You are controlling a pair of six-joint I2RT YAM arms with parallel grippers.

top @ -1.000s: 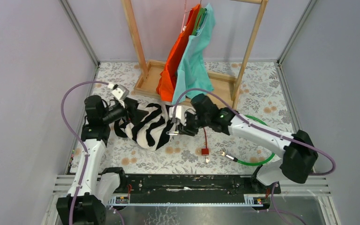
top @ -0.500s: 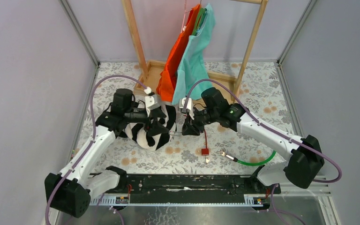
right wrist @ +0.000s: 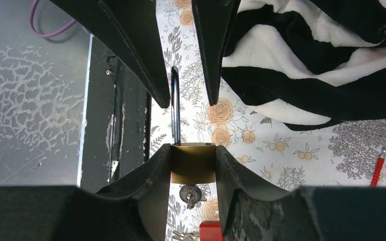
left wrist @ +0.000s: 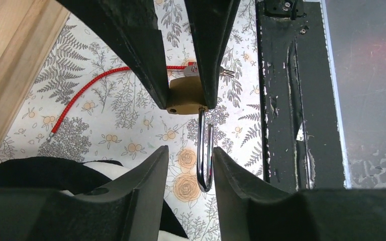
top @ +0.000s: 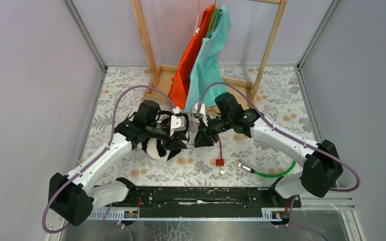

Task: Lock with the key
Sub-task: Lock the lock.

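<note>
A brass padlock (right wrist: 193, 163) sits clamped by its body in my right gripper (right wrist: 193, 148), held above the floral tabletop. Its steel shackle (right wrist: 175, 108) stands up out of the body, swung open. The key (right wrist: 189, 195) is stuck in the keyhole on the underside. My left gripper (left wrist: 190, 150) faces the right one, with the shackle (left wrist: 205, 155) between its fingers. The shackle lies close to the right finger (left wrist: 231, 170), with a gap to the left one, so these jaws are open. In the top view the two grippers meet nose to nose, left (top: 183, 142) and right (top: 200, 139).
A black-and-white striped cloth (top: 156, 148) lies under the left arm. A red cord with a red tag (top: 219, 161) and a green cable (top: 276, 170) lie to the right. A wooden rack (top: 156, 85) with orange and teal garments (top: 206, 65) stands behind. A black rail (top: 201, 193) runs along the near edge.
My left arm has swung from above the striped cloth to the padlock, its jaws narrowing around the shackle. The right gripper has kept its hold, shifting only slightly.
</note>
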